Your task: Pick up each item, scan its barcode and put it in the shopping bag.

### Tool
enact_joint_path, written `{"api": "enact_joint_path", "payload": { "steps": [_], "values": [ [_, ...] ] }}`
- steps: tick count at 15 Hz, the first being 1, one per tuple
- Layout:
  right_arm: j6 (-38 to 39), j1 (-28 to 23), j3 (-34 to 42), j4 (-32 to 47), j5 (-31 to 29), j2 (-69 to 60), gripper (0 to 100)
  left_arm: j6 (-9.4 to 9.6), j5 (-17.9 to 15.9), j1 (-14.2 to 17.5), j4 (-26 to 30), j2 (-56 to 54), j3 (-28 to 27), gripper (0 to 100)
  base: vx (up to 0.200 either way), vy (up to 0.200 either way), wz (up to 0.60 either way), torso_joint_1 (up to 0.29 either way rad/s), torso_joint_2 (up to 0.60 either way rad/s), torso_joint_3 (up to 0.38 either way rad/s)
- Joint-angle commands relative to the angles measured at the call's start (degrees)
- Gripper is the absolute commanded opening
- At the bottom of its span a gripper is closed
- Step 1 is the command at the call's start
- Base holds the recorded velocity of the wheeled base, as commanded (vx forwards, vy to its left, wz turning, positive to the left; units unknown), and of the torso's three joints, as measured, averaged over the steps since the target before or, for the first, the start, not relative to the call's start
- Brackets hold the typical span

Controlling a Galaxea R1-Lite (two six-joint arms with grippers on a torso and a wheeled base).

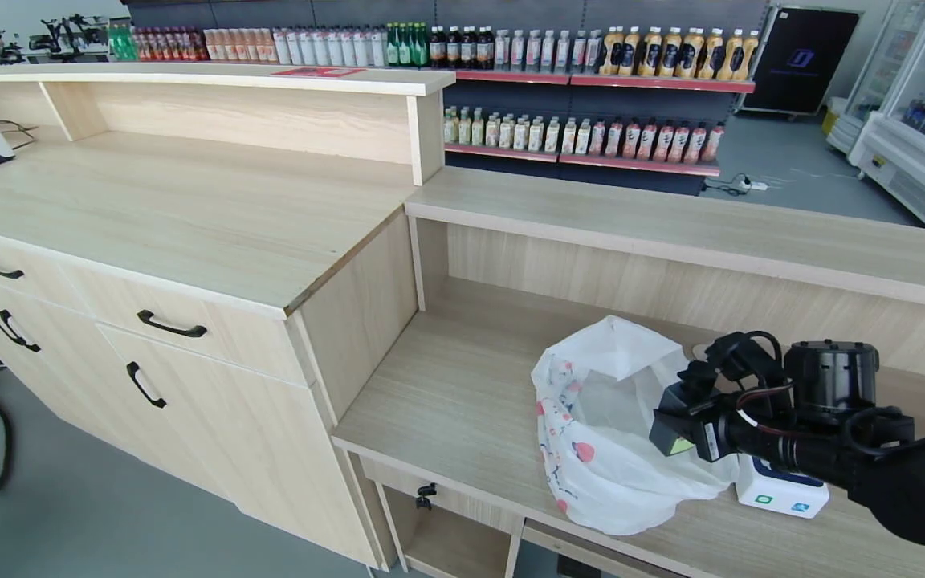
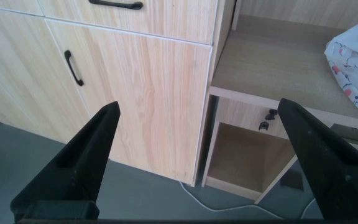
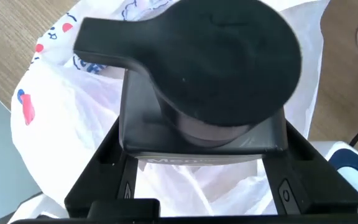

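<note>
Now my right fingers grip a dark pump bottle just above the mouth of the shopping bag; I'd centre it over the opening before releasing. Left fingers hang spread, well clear of the bag.

My right gripper clamps a dark round-topped item over the open, white, printed shopping bag.
</note>
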Motion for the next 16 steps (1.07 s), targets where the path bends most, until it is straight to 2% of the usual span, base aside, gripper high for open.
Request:
{"api": "enact_joint_path", "payload": {
  "steps": [1,5,12,16],
  "values": [
    [-1.57,0.35,0.21,-1.19,0.03,3.23,0,0.04,0.01,0.0,0.0,0.06,0.0,100,0.0,0.0,0.0,0.0,0.0,0.0],
    [-4.38,1.31,-0.41,-9.89,6.36,7.89,0,0.04,0.01,0.0,0.0,0.06,0.0,100,0.0,0.0,0.0,0.0,0.0,0.0],
    [-6.67,2.46,-3.13,-15.34,8.38,13.69,0,0.04,0.01,0.0,0.0,-0.02,0.0,100,0.0,0.0,0.0,0.0,0.0,0.0],
    [-9.74,2.46,-2.25,-15.43,11.37,15.72,0,0.04,0.01,0.0,0.0,0.06,0.0,100,0.0,0.0,0.0,0.0,0.0,0.0]
  ]
}}
